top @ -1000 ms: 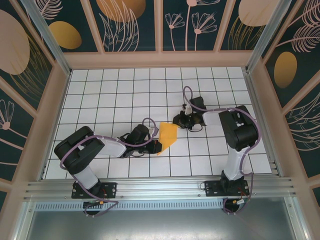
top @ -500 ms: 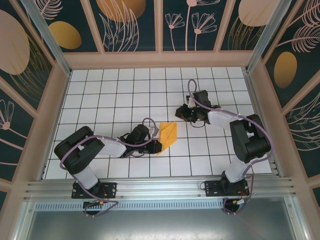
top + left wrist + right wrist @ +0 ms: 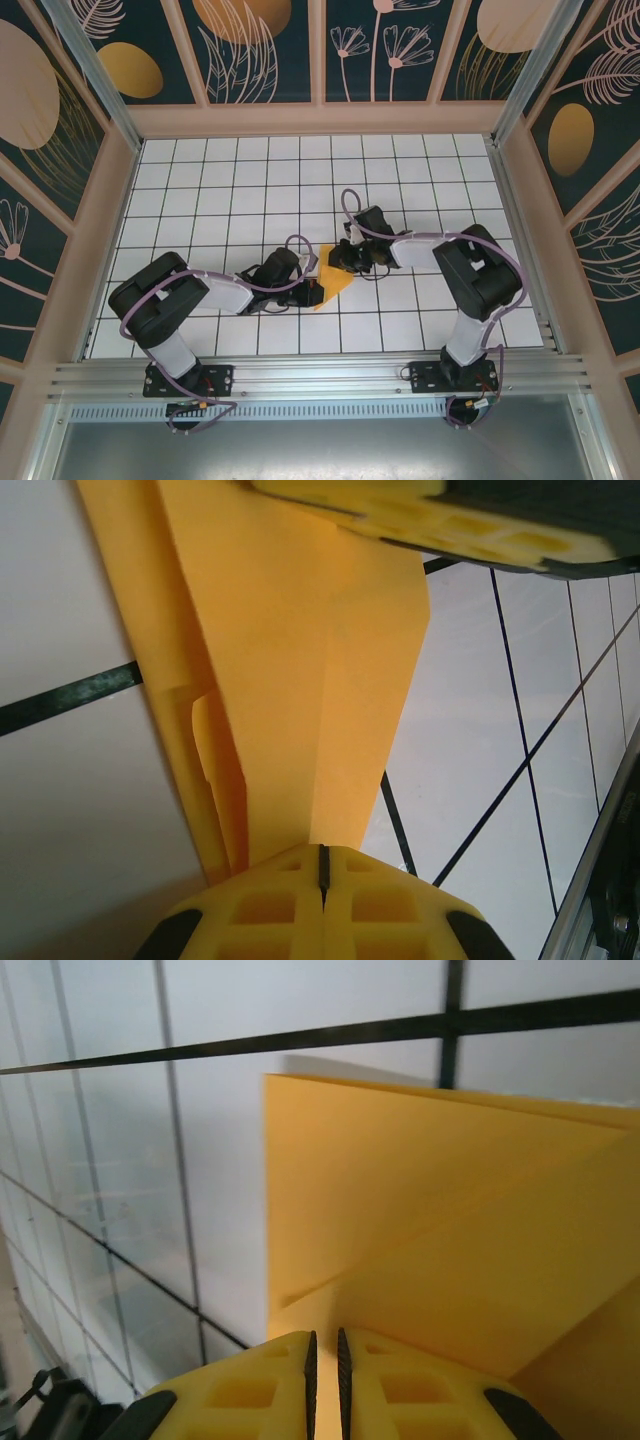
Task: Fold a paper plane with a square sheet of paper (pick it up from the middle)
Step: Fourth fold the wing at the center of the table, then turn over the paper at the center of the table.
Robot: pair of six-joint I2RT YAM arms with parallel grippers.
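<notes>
My left gripper (image 3: 316, 292) is clamped on the near tip of the sheet of paper (image 3: 338, 284), pads pressed flat together with the folded layers running into their seam. The sheet sits in the middle of the table (image 3: 220, 180), a little toward the near edge. A centre crease runs away from my left pads, a layered flap lies along the sheet's left side, and its right edge is straight up to one sharp corner.

My right gripper (image 3: 336, 258) sits on the sheet's far end, pads held a little apart. No paper is nipped between them. Beyond it a square corner of the sheet stops just short of a black grid line. White tiles stretch from the sheet to the far edge and both side edges.
</notes>
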